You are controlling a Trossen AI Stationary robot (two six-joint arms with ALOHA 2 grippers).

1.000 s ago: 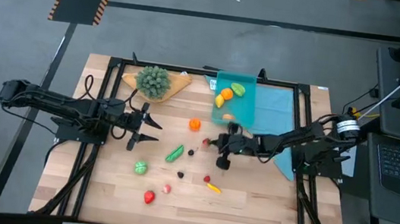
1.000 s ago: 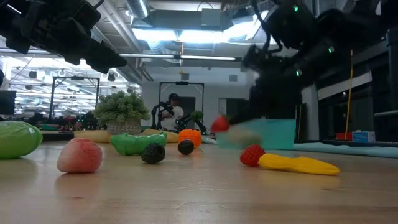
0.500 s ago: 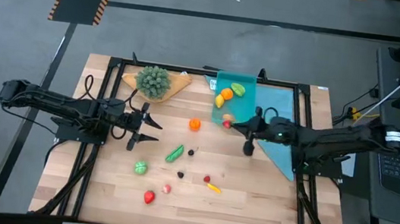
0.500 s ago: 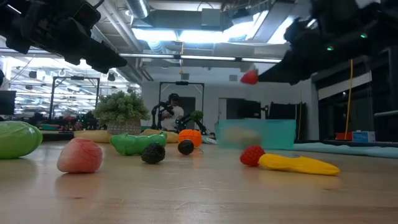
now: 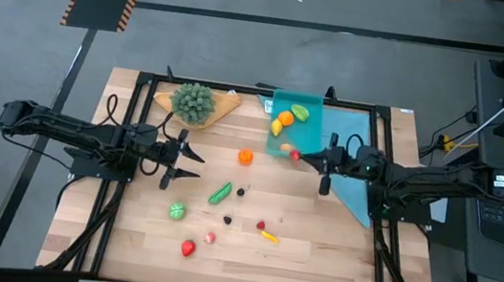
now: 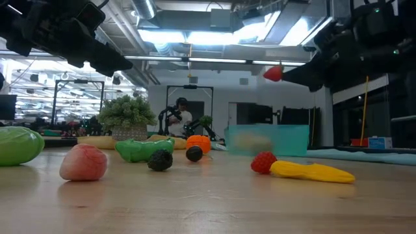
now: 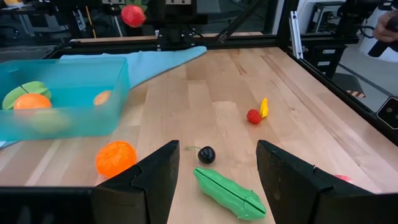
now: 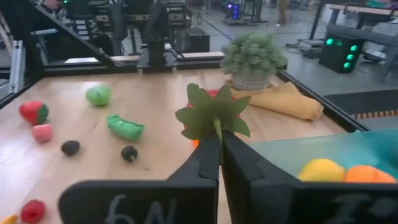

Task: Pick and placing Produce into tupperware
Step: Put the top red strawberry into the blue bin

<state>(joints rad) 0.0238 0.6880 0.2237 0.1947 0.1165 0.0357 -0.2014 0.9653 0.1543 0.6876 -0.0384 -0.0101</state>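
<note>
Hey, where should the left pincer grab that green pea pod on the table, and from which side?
Take the pea pod across its narrow middle, coming from above. It lies flat and long, clear of the dark berry beside it, so the left pincer probably closes best over the short width.

We see even, bright overhead light on the worktop (image 5: 314,264), with soft, short shadows. In the low view, ceiling lamps (image 6: 188,36) glare at upper centre, and the foreground pieces and dark arms look soft.
</note>
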